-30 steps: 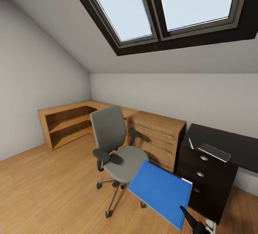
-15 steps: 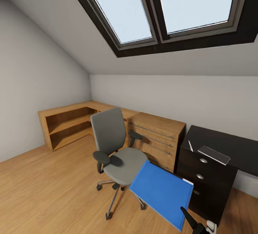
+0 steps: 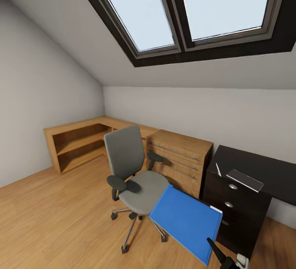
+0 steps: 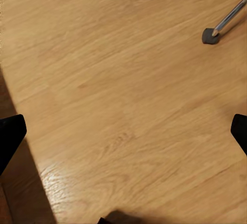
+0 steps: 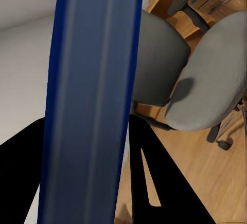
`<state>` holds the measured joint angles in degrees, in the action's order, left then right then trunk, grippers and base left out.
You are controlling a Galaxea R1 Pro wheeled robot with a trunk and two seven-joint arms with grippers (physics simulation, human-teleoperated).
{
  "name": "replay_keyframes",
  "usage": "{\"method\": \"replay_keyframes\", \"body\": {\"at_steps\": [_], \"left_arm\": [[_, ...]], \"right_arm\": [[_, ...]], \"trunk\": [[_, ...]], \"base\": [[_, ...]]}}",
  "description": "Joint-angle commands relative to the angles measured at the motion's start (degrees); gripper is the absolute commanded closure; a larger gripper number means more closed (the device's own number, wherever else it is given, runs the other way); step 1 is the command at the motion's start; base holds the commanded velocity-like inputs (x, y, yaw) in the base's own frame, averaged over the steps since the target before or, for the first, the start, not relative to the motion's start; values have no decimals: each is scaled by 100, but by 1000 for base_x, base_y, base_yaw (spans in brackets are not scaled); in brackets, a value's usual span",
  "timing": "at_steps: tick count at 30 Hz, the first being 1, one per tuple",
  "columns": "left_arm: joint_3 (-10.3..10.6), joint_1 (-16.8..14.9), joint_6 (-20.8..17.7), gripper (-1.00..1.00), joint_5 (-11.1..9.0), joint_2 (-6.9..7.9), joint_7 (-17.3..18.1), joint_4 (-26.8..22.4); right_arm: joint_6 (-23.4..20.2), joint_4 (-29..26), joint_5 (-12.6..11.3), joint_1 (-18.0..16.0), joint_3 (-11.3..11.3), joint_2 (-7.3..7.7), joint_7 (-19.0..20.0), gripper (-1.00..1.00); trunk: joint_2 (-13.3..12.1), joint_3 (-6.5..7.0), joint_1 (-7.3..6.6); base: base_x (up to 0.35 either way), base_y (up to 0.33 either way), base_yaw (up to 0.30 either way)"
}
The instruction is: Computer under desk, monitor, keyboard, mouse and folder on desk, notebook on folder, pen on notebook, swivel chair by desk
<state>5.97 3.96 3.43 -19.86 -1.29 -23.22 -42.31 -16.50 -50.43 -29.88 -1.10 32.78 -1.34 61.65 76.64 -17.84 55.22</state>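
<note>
My right gripper (image 3: 220, 255) is shut on the bright blue folder (image 3: 186, 219), held in the air between the swivel chair (image 3: 132, 173) and the desk (image 3: 263, 166). In the right wrist view the folder's edge (image 5: 92, 95) runs between the dark fingers (image 5: 154, 178), with the chair's grey seat (image 5: 208, 80) behind. The seat is bare. On the black desk top, above the drawer unit (image 3: 234, 209), lie the notebook (image 3: 245, 179) and the thin white pen (image 3: 218, 169). My left gripper (image 4: 123, 131) hangs open over the wood floor.
A low light-wood cabinet (image 3: 181, 158) stands between chair and desk, and a corner shelf unit (image 3: 76, 141) runs along the left wall. A chair castor (image 4: 209, 35) shows near the left gripper. Open floor lies left of the chair.
The whole head view has shifted slightly, so the camera moved. The folder stays in my right gripper, drifted a little toward the desk. The chair, notebook and pen have not moved.
</note>
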Motion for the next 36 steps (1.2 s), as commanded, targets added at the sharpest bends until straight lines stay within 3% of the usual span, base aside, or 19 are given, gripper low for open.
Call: {"method": "replay_keyframes", "body": {"at_steps": [1,20,33,36], "left_arm": [[27,0,30,-100,-56,2,-33,-6],[44,0,17,-100,-62,-43,-25,98],[45,0,14,-100,-68,-38,-16,114],[45,0,21,-100,-70,-50,30,196]], "right_arm": [[-61,-2,-17,-5,17,-2,2,100],[-106,-30,-27,-6,37,-4,-352,100],[-46,75,-19,-5,35,11,-398,100],[389,423,-26,-5,40,8,-510,100]], "trunk": [[-37,4,-22],[-800,172,-439],[-1321,297,-725],[-1441,328,-791]], "base": [[0,0,0],[0,0,-5],[0,0,-157],[0,0,-209]]}}
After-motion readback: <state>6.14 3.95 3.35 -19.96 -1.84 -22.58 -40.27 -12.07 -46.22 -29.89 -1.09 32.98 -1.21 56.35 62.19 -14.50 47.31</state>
